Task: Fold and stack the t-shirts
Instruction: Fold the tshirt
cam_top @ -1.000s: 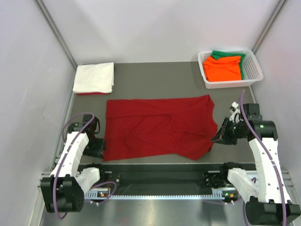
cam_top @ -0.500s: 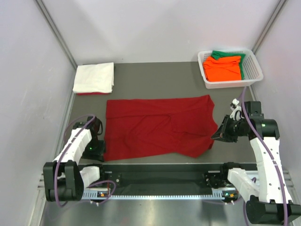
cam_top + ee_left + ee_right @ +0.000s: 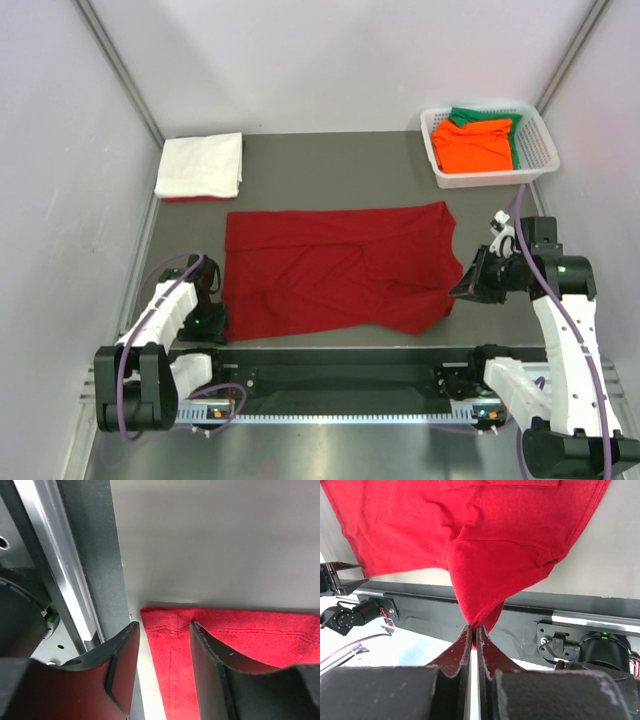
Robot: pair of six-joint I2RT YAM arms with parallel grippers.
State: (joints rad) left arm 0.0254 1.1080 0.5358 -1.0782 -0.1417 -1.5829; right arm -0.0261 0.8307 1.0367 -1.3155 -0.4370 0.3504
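- From the top camera, the dark red shirt (image 3: 340, 270) is lying spread flat and softly creased across the middle of the grey matte table (image 3: 330, 165).
- A white shirt (image 3: 200, 165), folded into a neat rectangle, is sitting beyond the red shirt's far left corner, apart from it.
- A white plastic lattice basket (image 3: 545, 140) is standing beyond the red shirt's far right corner. It is holding a folded orange shirt (image 3: 472, 145), with a green shirt (image 3: 470, 116) showing behind it.
- The left claw (image 3: 212, 322) is sitting low at the red shirt's near left corner. The right claw (image 3: 468, 290) is hanging at its near right edge.
- From the left wrist camera, the left claw (image 3: 165, 630) is standing spread, its dark curved fingers (image 3: 122, 670) straddling the stitched hem corner of the red shirt (image 3: 240, 645). A metal rail (image 3: 65, 580) is running just left of that corner.
- From the right wrist camera, the right claw (image 3: 472, 629) is pinching a tapered fold of the red shirt (image 3: 470, 525), fingers pressed together on the cloth, which is rising off the table into a cone.
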